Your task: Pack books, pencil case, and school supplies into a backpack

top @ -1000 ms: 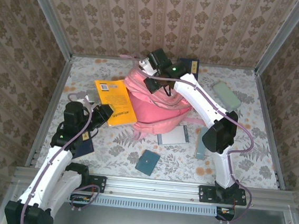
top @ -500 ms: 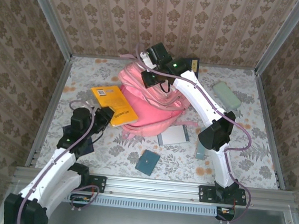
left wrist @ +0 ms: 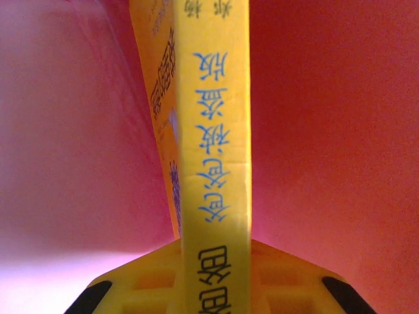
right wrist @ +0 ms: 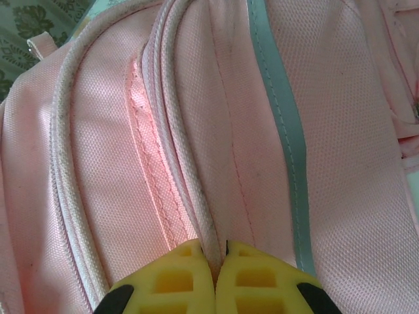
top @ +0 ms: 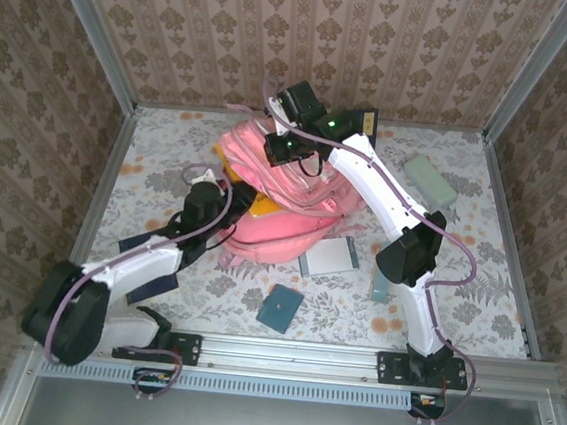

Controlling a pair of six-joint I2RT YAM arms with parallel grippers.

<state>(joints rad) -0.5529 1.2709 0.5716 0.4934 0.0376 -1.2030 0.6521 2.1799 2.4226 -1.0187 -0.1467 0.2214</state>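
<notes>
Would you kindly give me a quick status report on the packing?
Left end effector shut on orange-yellow book, partly inside backpack. Right end effector shut on backpack piping. Nothing blocking seen.

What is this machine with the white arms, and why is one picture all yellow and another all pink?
These are two white robot arms on a flowery table, packing a school bag. The wide picture looks down from above; the other two come from small cameras on the wrists. The left tool grips a bright orange-yellow book by its spine, with pink bag fabric on both sides: that is the yellow picture. The right tool pinches a corded seam of the large pink fabric backpack: the pink picture. On the table lie a thin grey-white book, a small square dark-teal pad, a long slim pale-teal box and a pale mint-green soft pouch.
</notes>
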